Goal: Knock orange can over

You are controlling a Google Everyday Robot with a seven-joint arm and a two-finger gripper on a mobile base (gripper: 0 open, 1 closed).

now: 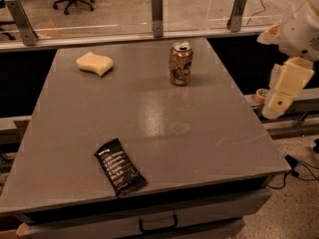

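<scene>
The orange can (pixel 180 63) stands upright on the far right part of the grey table (pixel 199 133). It is coppery-orange with a mottled print and a silver top with a pull tab. My arm hangs at the right edge of the view, off the table's right side. My gripper (pixel 278 102) points downward beside the table edge, well right of the can and nearer to me, touching nothing.
A yellow sponge (pixel 94 63) lies at the far left of the table. A black snack bar wrapper (pixel 119 166) lies near the front edge. A glass barrier with metal posts (pixel 157 14) runs along the far edge. A drawer handle (pixel 158 224) is below the front.
</scene>
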